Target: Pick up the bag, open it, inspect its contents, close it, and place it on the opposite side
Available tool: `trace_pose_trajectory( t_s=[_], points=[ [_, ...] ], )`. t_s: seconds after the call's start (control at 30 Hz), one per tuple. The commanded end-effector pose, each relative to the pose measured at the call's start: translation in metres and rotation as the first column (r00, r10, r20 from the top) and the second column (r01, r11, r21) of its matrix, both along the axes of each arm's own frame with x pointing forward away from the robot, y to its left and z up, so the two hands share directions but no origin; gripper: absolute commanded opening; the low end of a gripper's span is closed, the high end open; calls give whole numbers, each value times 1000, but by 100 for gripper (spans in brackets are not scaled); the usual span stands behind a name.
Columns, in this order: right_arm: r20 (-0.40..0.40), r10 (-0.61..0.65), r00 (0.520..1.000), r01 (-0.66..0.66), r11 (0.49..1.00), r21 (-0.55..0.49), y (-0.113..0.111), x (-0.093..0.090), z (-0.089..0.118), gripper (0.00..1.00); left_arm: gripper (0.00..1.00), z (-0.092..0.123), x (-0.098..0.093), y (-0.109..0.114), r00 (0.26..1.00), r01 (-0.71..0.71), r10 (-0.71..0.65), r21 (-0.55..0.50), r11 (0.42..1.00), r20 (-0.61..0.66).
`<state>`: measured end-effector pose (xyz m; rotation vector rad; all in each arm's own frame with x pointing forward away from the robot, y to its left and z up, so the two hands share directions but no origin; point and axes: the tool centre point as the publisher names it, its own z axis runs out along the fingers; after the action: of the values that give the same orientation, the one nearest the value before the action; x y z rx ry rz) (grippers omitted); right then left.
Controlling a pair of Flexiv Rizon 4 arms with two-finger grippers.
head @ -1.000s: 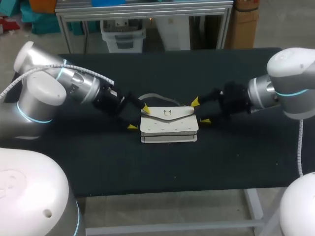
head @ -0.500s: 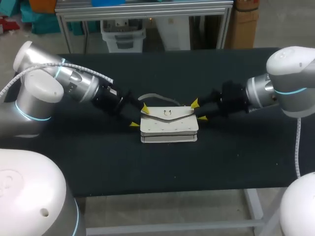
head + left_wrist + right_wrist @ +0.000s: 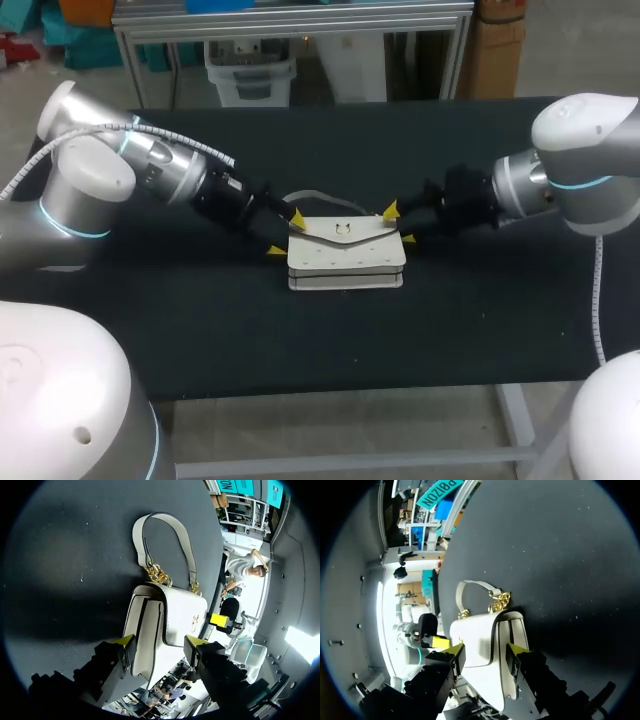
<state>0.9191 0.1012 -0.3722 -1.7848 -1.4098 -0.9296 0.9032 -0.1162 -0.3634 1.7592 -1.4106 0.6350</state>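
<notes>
A white handbag (image 3: pixel 345 255) with a closed flap, gold chain links and a white handle (image 3: pixel 315 195) stands in the middle of the black table (image 3: pixel 200 330). My left gripper (image 3: pixel 287 235) is shut on the bag's left end, one finger at the front and one at the back. At the right end my right gripper (image 3: pixel 400 224) is shut the same way. In the left wrist view the handbag (image 3: pixel 170 615) fills the gap of the left gripper (image 3: pixel 160 641). The right wrist view shows the handbag (image 3: pixel 475 635) pinched by the right gripper (image 3: pixel 486 650).
Only the bag stands on the black tabletop. Both arms stretch low over it from the two sides, leaving bare cloth in front of and behind the bag.
Both grippers have closed in from wide open onto the bag's two ends. The bag has shifted very slightly to the right.
</notes>
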Motion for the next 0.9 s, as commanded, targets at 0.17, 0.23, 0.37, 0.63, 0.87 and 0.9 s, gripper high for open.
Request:
trace_pose_trajectory(
  t_s=[0.17, 0.23, 0.37, 0.63, 0.87, 0.9],
  points=[
    [-1, 3, 1000, -3, 1000, 1, -1, 0, 0, 53, 65, -2, 0, -1, 1000, 0, 0, -3, 1000, 0],
    [-1, 3, 1000, -3, 1000, 1, -1, 0, 0, 53, 65, -2, 0, -1, 1000, 0, 0, -3, 1000, 0],
    [-1, 3, 1000, -3, 1000, 1, -1, 0, 0, 53, 65, -2, 0, -1, 1000, 0, 0, -3, 1000, 0],
    [-1, 50, 999, -50, 999, 12, 7, -4, 2, 100, 100, -2, 6, 2, 999, -33, 33, 50, 998, -11],
    [7, 54, 999, -54, 998, 16, 6, -4, 5, 100, 100, -2, 7, 3, 999, -45, 46, 59, 997, -13],
    [9, 54, 999, -54, 998, 16, 6, -4, 6, 100, 100, -2, 7, 3, 999, -45, 46, 59, 997, -13]
  ],
)
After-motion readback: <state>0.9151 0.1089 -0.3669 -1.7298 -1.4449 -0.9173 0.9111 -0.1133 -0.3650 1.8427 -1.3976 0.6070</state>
